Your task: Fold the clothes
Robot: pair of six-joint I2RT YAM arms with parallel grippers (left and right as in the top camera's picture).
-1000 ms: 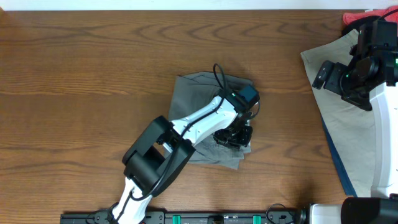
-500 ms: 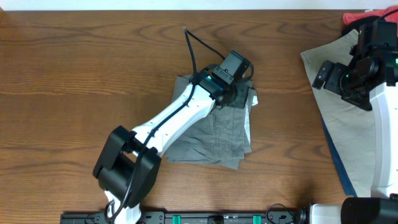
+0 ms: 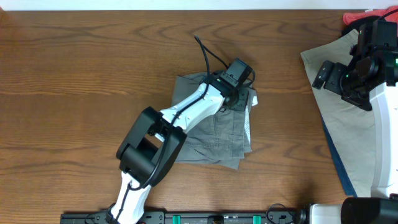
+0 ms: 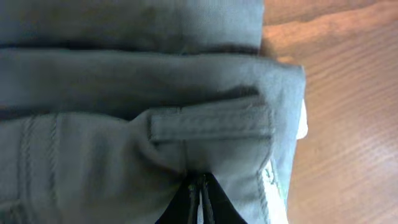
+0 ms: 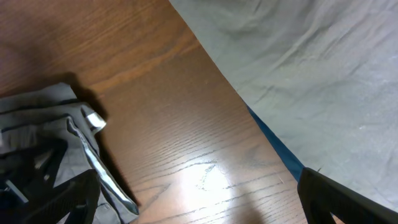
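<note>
While the left gripper (image 4: 200, 190), shut and empty, moves over them, folded grey shorts (image 3: 224, 138) (soft weave, stitched belt loop (image 4: 211, 124) ahead) run lengthwise behind it.

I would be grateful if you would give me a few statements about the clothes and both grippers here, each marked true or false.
1. The grey shorts lie near the middle of the table. True.
2. The right gripper is clamped shut. False: its fingers are spread wide and hold nothing.
3. The left gripper is closed and empty over grey fabric, just below a belt loop. True.
4. A red piece lies beside the grey shorts. False: it sits at the table's far right corner, beyond the beige cloth.
</note>
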